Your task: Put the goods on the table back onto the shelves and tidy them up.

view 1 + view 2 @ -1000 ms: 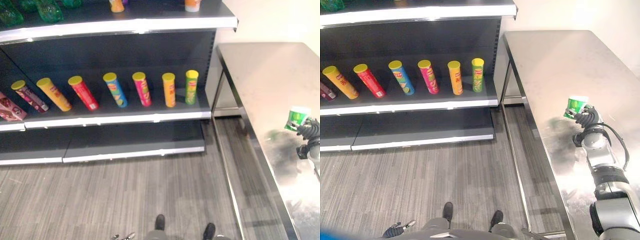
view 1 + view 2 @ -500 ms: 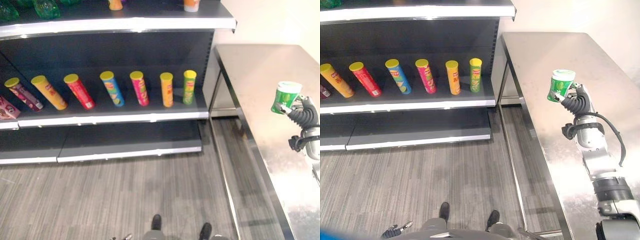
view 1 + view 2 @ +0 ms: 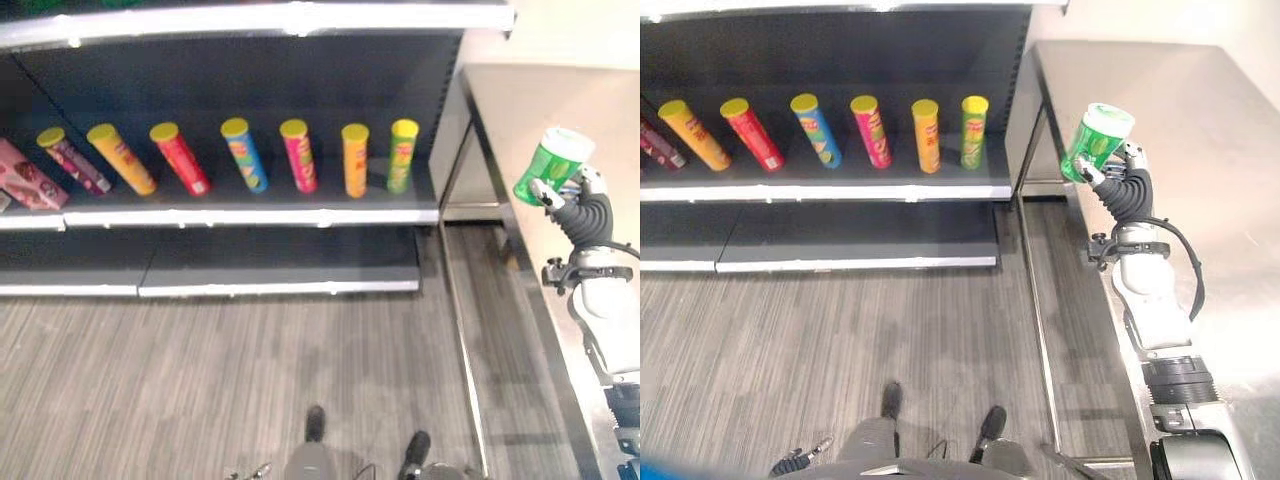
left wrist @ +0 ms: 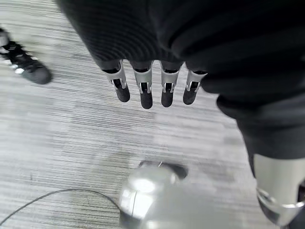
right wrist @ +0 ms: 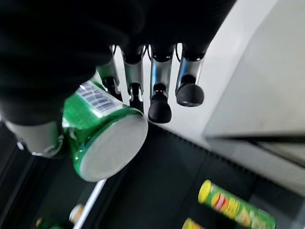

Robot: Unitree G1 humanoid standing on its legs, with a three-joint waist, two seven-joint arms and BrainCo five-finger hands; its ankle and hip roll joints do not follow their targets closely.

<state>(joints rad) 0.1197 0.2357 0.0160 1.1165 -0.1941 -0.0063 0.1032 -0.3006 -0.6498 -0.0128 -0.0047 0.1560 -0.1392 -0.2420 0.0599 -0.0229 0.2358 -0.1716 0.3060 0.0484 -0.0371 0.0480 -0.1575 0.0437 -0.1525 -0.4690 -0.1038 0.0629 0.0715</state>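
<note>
My right hand (image 3: 1127,192) is shut on a green cup with a white lid (image 3: 1097,140), held tilted in the air above the left edge of the steel table (image 3: 1170,90). In the right wrist view the fingers (image 5: 159,98) curl beside the cup (image 5: 102,138), its pale base facing the camera. The cup (image 3: 553,165) hangs to the right of the dark shelf unit (image 3: 250,215). My left hand (image 4: 145,90) hangs over the floor with straight fingers and holds nothing.
Several chip cans lean in a row on the middle shelf, from a maroon can (image 3: 72,160) to a green can (image 3: 402,155) nearest the table. A pink box (image 3: 30,180) lies at the shelf's left end. The lower shelf (image 3: 280,265) is bare.
My right hand has lifted the green cup off the table and carried it up and left toward the shelf unit. The head camera has shifted as well.
</note>
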